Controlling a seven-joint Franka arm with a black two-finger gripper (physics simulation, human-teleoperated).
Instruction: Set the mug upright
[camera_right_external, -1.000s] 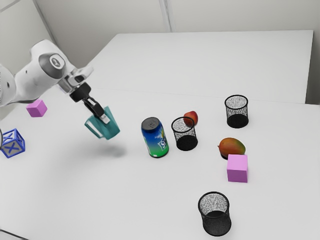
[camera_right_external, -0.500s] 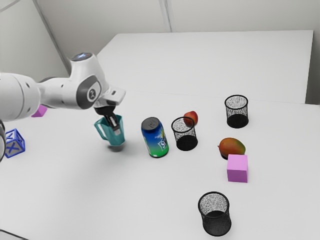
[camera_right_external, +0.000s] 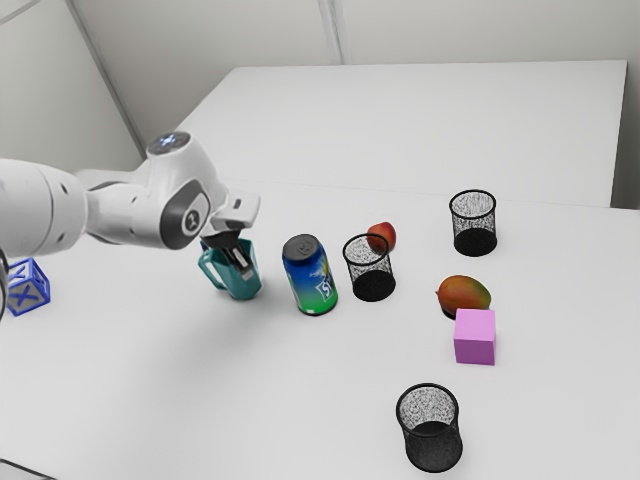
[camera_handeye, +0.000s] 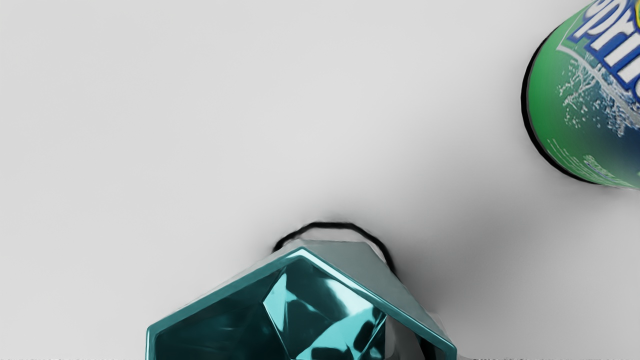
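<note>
from my station i read the gripper as clenched on the wall of the mug, which stands mouth up, nearly upright, near the can, on its side toward the exterior view's left. i can't tell whether the base sits flat on the table; if it's slightly raised or canted, letting go could rock or topple it. backing out crooked might snag the rim, and drifting canward could knock both over.

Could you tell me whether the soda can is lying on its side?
No, the soda can stands upright, its dark top facing up.
</note>
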